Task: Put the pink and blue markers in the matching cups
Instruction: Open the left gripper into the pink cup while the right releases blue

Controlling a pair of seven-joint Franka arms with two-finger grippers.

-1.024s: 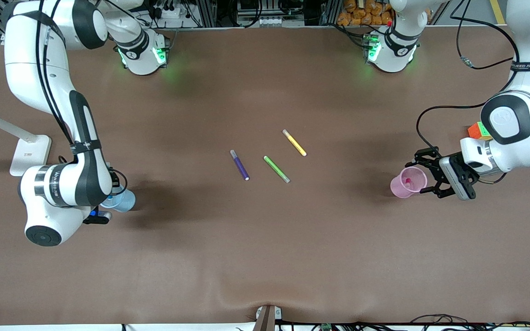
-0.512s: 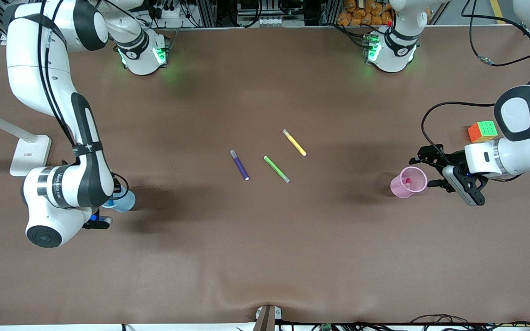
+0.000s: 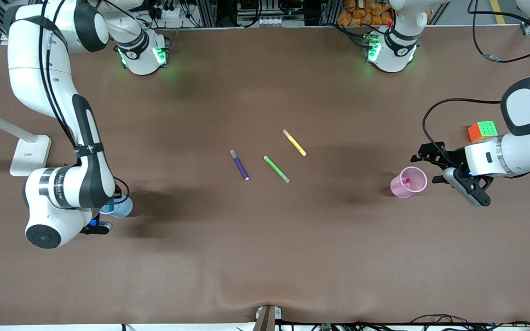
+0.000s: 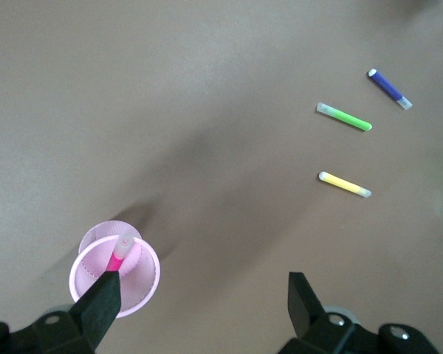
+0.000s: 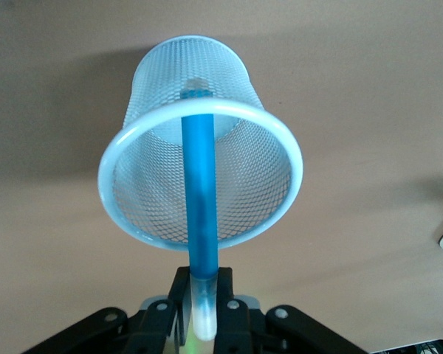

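Pink marker [image 4: 118,255] already stands in the pink cup [image 3: 407,183] beside the wide-open, empty left gripper [image 4: 199,301], while the right gripper [image 5: 203,306], over the blue cup [image 5: 199,173], clamps the blue marker [image 5: 199,199], unreleased.

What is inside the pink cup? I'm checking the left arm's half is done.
The pink marker stands inside the pink cup, cap up. Its lower end is hidden by the cup wall.
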